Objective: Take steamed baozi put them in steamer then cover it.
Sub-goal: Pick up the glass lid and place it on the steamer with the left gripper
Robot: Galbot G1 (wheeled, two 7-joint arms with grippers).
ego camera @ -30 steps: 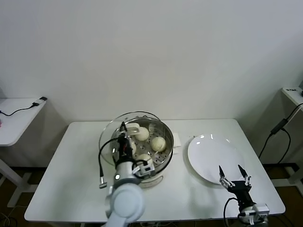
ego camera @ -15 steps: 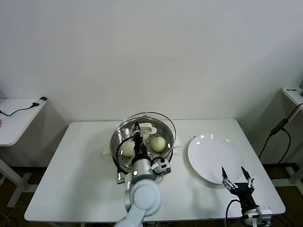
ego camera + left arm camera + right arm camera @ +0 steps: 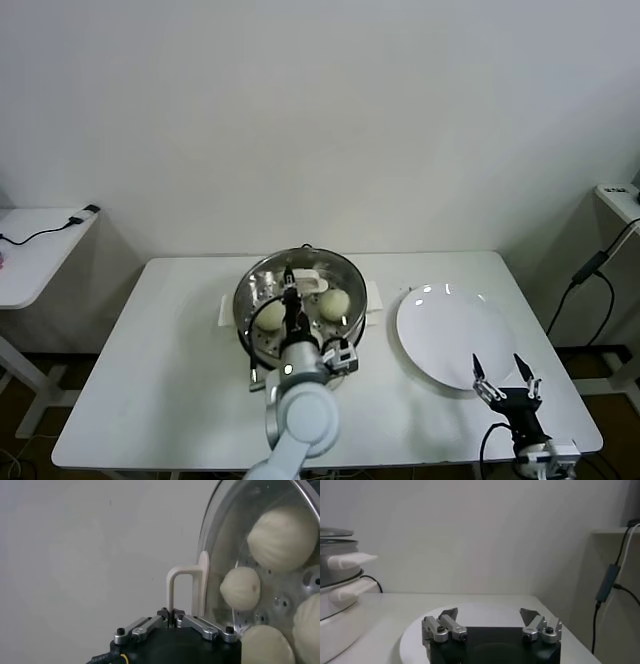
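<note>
The steamer (image 3: 243,325) stands at mid-table on its cream base. The clear glass cover (image 3: 262,290) lies over it, about level with the rim. My left gripper (image 3: 291,292) is shut on the cover's cream-white handle (image 3: 308,276). In the left wrist view the fingers pinch the handle (image 3: 172,587), and several baozi (image 3: 284,537) show through the glass (image 3: 225,540). Two baozi (image 3: 335,302) show in the head view. My right gripper (image 3: 505,375) is open and empty at the front edge of the white plate (image 3: 440,335); it also shows in the right wrist view (image 3: 490,614).
The empty white plate (image 3: 485,607) lies right of the steamer (image 3: 335,560). White side handles stick out from the cooker. A side table (image 3: 30,250) stands at the far left, and a cable (image 3: 585,275) hangs at the far right.
My left gripper has carried the cover to the right from the steamer's left side and set it down over the basket. The right gripper has drawn back slightly towards the table's front.
</note>
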